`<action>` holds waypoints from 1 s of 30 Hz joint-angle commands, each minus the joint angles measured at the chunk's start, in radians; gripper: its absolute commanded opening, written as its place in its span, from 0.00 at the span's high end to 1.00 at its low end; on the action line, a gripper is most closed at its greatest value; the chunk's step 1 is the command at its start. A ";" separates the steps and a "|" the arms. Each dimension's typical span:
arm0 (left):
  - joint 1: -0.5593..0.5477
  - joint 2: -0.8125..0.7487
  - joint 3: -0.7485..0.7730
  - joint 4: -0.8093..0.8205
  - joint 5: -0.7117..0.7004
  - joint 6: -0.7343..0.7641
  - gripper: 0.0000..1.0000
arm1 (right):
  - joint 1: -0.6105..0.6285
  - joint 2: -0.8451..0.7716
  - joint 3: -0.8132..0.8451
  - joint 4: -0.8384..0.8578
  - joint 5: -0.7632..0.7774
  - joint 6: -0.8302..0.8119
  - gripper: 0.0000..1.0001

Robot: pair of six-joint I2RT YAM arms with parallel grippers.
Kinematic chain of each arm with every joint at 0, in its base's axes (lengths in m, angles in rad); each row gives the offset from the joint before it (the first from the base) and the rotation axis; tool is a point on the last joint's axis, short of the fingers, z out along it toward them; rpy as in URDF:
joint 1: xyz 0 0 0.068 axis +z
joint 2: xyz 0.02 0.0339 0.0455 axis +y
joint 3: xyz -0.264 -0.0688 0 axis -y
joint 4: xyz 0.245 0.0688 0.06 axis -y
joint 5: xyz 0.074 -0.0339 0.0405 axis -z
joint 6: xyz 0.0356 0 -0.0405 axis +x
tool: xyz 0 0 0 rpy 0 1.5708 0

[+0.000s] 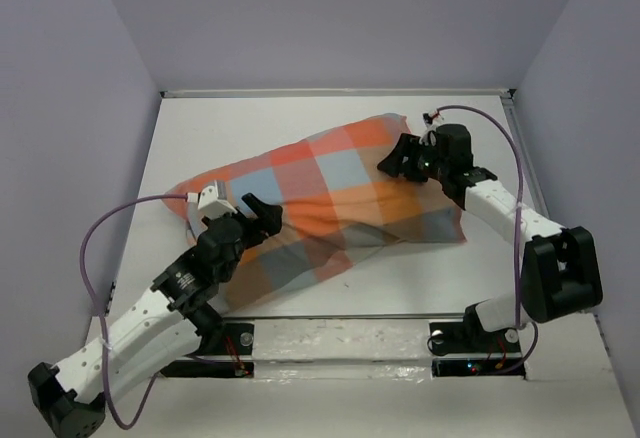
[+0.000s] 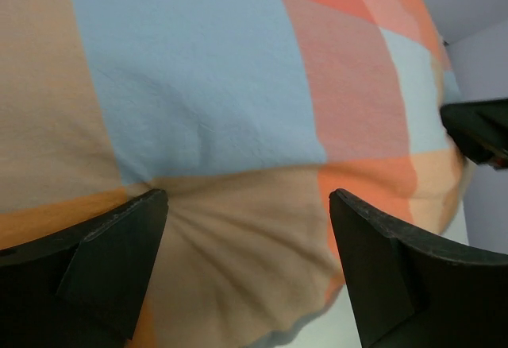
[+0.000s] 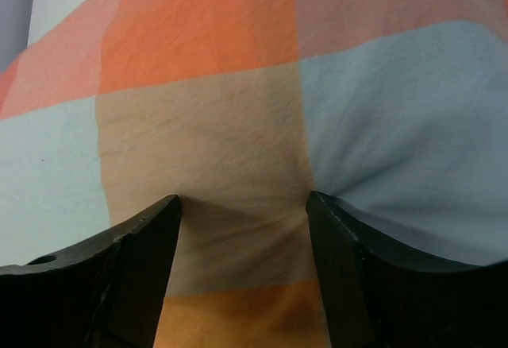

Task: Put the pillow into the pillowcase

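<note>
Checked cloth in orange, light blue and grey-brown: the pillowcase [image 1: 330, 193] lies stuffed plump, slanting across the white table [image 1: 250, 128], with its low end near the left arm and its high end toward the far right. The pillow does not show anywhere; no white fabric can be picked out past the checks.

Left gripper [image 1: 262, 213] sits at the lower left part of the case. In the left wrist view [image 2: 242, 205] its jaws stand wide apart and both black fingers [image 2: 119, 245] are above the cloth. The brown check between them is puckered into radiating creases but not pinched.

Right gripper [image 1: 392, 161] is at the upper right part of the case, on the side nearest its own arm. In the right wrist view [image 3: 242, 205] its jaws are also apart, with the fingertips [image 3: 143, 245] touching the cloth. A shallow shadowed fold sits between them where the brown and blue checks meet. Nothing is clamped.

Purple cable [image 1: 95, 248] loops off the left arm.
</note>
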 commanded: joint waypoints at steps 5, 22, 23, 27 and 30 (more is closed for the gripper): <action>0.457 0.255 -0.111 0.379 0.216 0.212 0.01 | -0.001 -0.114 -0.252 0.154 0.278 0.149 0.36; 0.489 0.029 0.070 0.241 0.270 0.318 0.01 | -0.021 -0.506 -0.142 -0.003 0.339 0.034 0.00; 0.491 0.000 0.105 0.231 0.270 0.329 0.01 | -0.021 -0.535 -0.122 -0.023 0.335 0.031 0.00; 0.489 -0.076 0.283 0.226 0.340 0.380 0.01 | -0.021 -0.721 -0.026 -0.112 0.338 -0.015 0.00; 0.489 -0.119 0.392 0.226 0.417 0.430 0.01 | -0.021 -0.864 0.083 -0.212 0.335 -0.067 0.00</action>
